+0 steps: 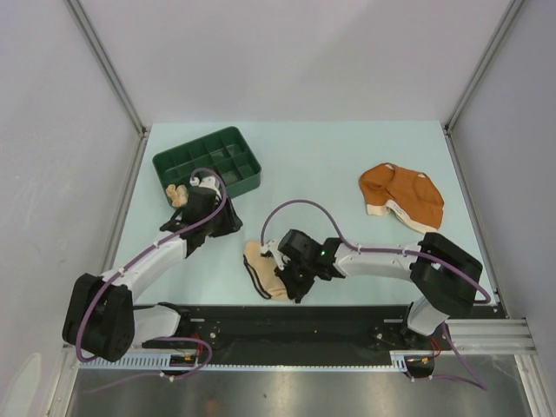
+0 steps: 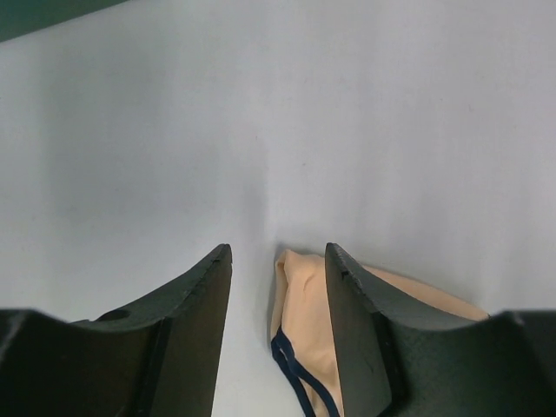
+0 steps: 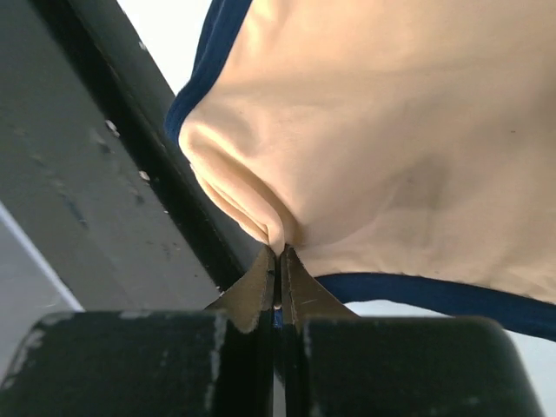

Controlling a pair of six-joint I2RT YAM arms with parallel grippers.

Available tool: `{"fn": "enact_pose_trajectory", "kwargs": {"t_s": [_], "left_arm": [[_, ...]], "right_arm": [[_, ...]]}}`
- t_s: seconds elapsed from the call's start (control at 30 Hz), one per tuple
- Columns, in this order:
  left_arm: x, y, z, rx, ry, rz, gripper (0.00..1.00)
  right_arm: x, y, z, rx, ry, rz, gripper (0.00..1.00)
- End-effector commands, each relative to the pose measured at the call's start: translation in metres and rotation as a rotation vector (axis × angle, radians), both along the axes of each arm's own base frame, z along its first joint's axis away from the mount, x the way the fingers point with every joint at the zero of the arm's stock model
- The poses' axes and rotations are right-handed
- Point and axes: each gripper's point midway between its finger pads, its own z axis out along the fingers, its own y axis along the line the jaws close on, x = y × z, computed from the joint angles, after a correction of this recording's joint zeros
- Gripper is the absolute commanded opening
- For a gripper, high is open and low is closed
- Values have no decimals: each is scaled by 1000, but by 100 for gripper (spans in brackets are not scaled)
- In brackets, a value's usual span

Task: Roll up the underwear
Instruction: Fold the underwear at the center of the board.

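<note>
The cream underwear with dark trim point(image 1: 263, 269) lies bunched on the table near the front edge. My right gripper point(image 1: 285, 276) is shut on a fold of it. In the right wrist view the closed tips point(image 3: 280, 254) pinch the cream cloth point(image 3: 373, 130). My left gripper point(image 1: 233, 228) is open and empty just left of it. In the left wrist view the gripper point(image 2: 278, 261) has the garment's edge point(image 2: 304, 321) beside its right finger point(image 2: 356, 330), apart from the left one. The rust-orange underwear point(image 1: 402, 196) lies spread at the right. The pale peach one point(image 1: 178, 193) sits bunched at the tray's near-left corner.
The dark green compartment tray point(image 1: 228, 142) stands at the back left, just beyond my left arm. A black base rail point(image 1: 287, 317) runs along the near edge, close to the cream garment. Grey walls enclose the table.
</note>
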Motion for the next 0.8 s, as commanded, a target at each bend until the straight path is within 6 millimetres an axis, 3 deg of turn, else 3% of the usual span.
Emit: {"fn": "enact_pose_trajectory", "kwargs": {"t_s": [0.0, 0.17, 0.37, 0.77], "left_arm": [[0, 0, 19, 2, -26, -34, 52], [-7, -2, 21, -10, -39, -54, 53], [-9, -16, 20, -19, -42, -106, 53], [-17, -78, 20, -81, -98, -299, 56]], "right_arm": [[7, 12, 31, 107, 136, -28, 0], [34, 6, 47, 183, 205, -105, 0], [54, -2, 40, 197, 275, -151, 0], [99, -20, 29, 213, 302, -259, 0]]}}
